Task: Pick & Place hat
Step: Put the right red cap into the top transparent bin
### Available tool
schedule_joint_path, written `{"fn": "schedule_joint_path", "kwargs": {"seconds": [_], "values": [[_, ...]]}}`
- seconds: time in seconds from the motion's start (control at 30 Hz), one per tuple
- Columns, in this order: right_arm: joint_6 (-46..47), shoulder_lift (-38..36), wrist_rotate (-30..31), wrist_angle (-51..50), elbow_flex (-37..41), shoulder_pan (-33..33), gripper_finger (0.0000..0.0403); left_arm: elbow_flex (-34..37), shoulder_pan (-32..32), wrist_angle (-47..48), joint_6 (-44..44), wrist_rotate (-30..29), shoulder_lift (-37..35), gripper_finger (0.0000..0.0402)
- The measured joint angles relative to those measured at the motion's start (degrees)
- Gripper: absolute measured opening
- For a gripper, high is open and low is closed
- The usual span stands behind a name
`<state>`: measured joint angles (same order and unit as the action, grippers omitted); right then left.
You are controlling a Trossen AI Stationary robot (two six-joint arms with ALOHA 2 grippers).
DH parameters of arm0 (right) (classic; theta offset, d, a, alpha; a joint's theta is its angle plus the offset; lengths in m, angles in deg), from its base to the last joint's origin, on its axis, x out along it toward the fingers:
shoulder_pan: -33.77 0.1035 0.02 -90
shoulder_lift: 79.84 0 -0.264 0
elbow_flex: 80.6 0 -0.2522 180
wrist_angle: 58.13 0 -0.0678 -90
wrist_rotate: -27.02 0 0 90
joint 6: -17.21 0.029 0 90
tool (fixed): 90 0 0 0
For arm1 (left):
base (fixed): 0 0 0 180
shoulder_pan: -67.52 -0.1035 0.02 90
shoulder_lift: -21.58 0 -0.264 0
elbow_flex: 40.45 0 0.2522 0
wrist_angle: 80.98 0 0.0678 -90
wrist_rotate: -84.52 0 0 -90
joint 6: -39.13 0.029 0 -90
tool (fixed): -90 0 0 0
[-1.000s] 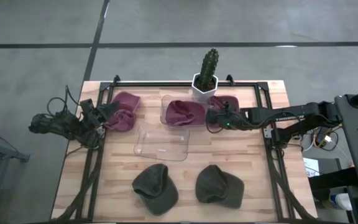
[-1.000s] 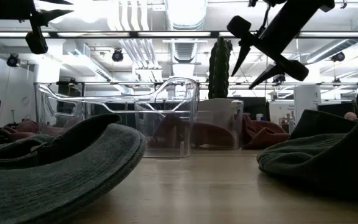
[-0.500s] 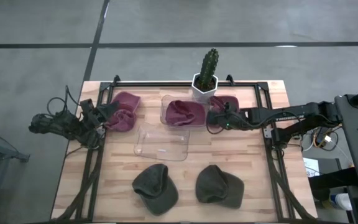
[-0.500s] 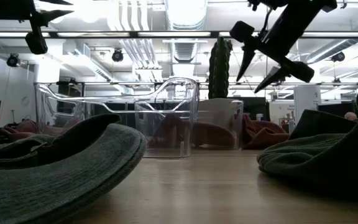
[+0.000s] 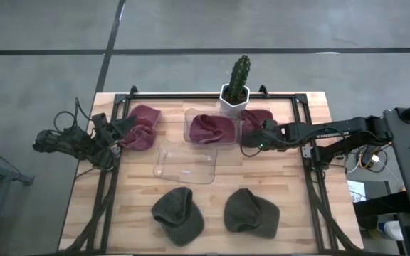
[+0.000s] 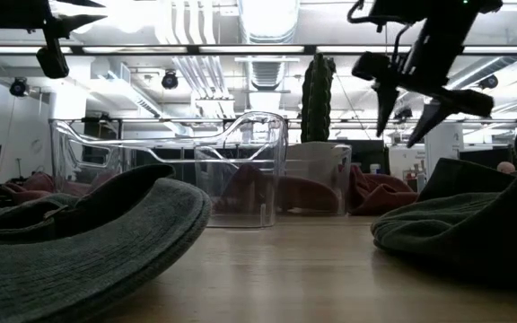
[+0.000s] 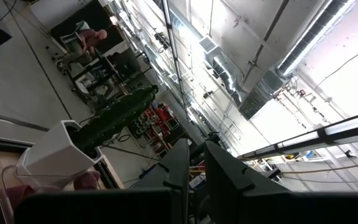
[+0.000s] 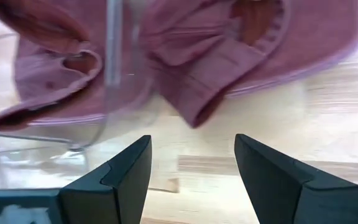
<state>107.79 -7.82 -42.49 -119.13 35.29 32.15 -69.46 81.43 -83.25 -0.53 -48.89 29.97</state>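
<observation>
Three maroon hats lie at the table's far side: one at the left (image 5: 142,126), one inside a clear bin (image 5: 211,128), one to the right of the bin (image 5: 259,116). Two green hats (image 5: 179,213) (image 5: 251,212) rest on the near part of the table. My right gripper (image 5: 248,140) (image 6: 400,135) (image 8: 191,168) hangs open, slanting steeply down, above the bare wood just near of the right maroon hat (image 8: 253,43) and beside the bin. My left gripper (image 5: 123,128) (image 7: 194,165) is raised at the table's left, shut, with nothing between its fingers.
A second clear bin (image 5: 186,162), with nothing in it, sits mid-table. A potted cactus (image 5: 235,85) stands at the far edge behind the bins. Black frame rails (image 5: 310,178) run along the table's sides. Bare wood shows between the two green hats and the bins.
My right gripper has tipped its fingers from a slant to steeply downward and drifted a little toward the table's right edge, over the spot beside the right maroon hat. It has stayed open. The hats and bins have not moved.
</observation>
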Motion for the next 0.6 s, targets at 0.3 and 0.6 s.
{"fn": "schedule_joint_path", "kwargs": {"seconds": [0.3,0.6], "values": [[5.26,-2.68,0.39,-12.26,0.02,0.0,0.0224,0.02,-0.04,0.02,0.0,0.02,0.0,0.0044],[13.78,-6.97,0.56,-12.26,6.55,0.38,0.0224,0.02,-0.02,0.01,0.0,0.03,0.0,0.0044]]}}
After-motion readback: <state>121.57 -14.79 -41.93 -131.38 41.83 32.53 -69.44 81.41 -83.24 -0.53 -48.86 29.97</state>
